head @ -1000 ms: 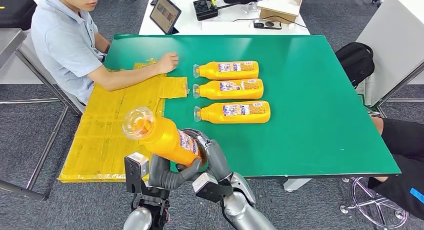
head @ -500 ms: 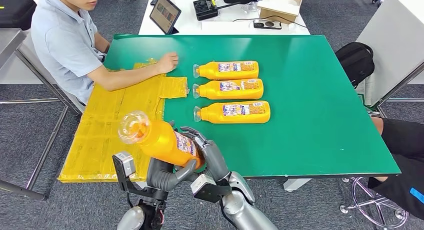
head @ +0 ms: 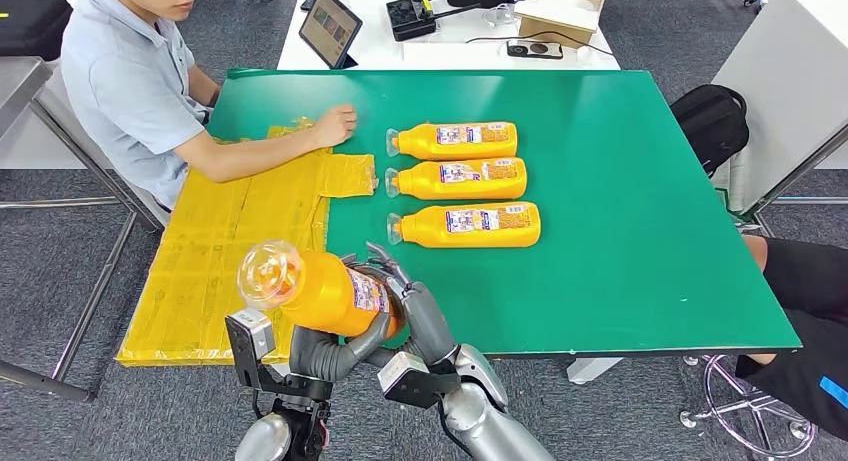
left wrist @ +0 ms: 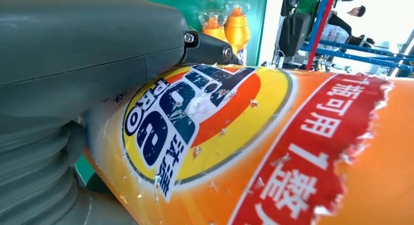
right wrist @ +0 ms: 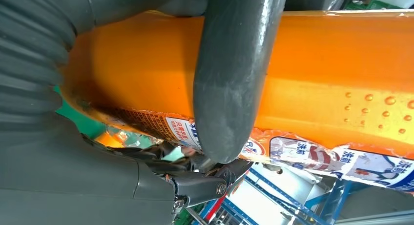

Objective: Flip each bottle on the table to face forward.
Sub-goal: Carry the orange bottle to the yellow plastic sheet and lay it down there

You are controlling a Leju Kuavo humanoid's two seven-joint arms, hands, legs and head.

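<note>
Orange detergent bottle (head: 330,293): tilted lower than before, gripped jointly by left hand (head: 335,351) and right hand (head: 415,316) at green table (head: 640,231) near edge.

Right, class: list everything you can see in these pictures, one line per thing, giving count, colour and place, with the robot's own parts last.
Bottles on table: three, orange, lying in a row on the green table.
Held bottle: one, orange, at the table's near edge.
Plastic sheet: one, yellow, over the table's left end.
Person: one, light blue shirt, seated at left, hand on the green table.
Tablet: one, dark, on the white desk behind.
Cardboard box: one, brown, same desk.
Backpack: one, black, floor at right.
Left hand: grey, grips the held bottle.
Right hand: grey, grips the held bottle.
</note>
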